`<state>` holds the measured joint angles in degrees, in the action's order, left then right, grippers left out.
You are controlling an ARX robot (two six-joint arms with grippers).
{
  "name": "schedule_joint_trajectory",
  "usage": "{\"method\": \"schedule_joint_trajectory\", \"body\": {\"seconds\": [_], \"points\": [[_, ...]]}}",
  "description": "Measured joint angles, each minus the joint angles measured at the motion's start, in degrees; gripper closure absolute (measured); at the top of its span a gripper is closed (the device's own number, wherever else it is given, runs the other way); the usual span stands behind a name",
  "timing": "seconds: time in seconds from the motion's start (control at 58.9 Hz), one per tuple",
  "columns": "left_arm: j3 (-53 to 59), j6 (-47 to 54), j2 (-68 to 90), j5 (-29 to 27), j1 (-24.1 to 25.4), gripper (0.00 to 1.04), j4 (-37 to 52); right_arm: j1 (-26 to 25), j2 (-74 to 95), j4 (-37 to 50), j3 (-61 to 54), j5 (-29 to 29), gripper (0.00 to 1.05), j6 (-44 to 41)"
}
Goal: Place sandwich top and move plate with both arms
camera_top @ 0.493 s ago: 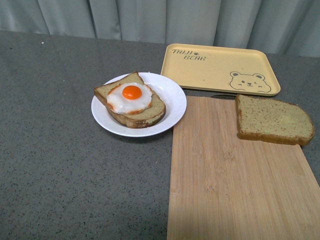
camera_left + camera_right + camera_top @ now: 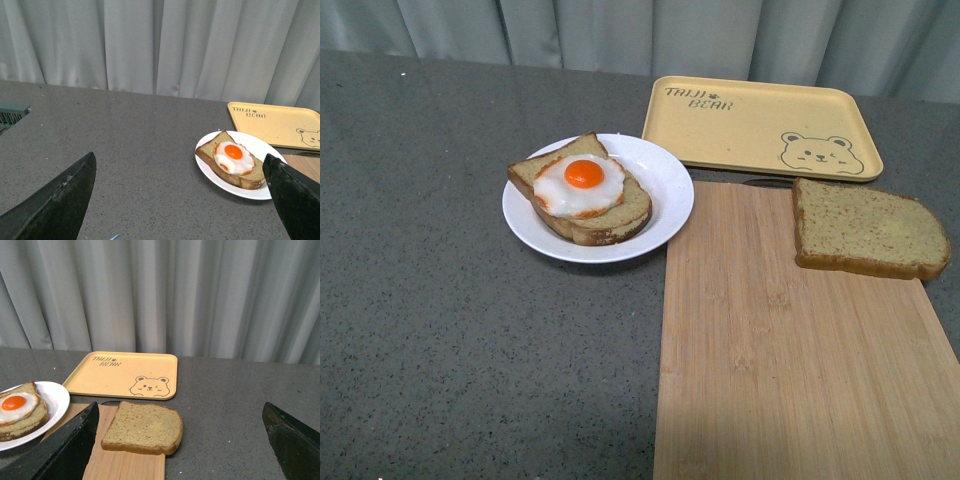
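Merely drifted upward in frame, perhaps from camera tilt, leaving top [image 2: 868, 230] untouched right of plate [image 2: 667, 188], with left tool [image 2: 179, 157] and right tool [image 2: 180, 407] both gaping wide, holding nothing.

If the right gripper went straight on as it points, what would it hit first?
Probably the sandwich top on the cutting board, which lies ahead between the fingers of the open right gripper. It sits off-centre, so the grey table beside it is possible; depth is unclear.

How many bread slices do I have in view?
2. The egg-topped slice sits on the plate; the sandwich top lies on the cutting board.
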<state>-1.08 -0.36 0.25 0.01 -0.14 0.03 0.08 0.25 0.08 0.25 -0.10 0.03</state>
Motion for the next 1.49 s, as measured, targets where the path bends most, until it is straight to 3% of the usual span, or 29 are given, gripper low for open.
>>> {"method": "schedule_joint_trajectory", "body": {"seconds": [1.495], "points": [[0.0,0.0,0.0,0.0,0.0,0.07,0.0,0.0,0.0,0.0,0.0,0.0,0.09,0.0]]}}
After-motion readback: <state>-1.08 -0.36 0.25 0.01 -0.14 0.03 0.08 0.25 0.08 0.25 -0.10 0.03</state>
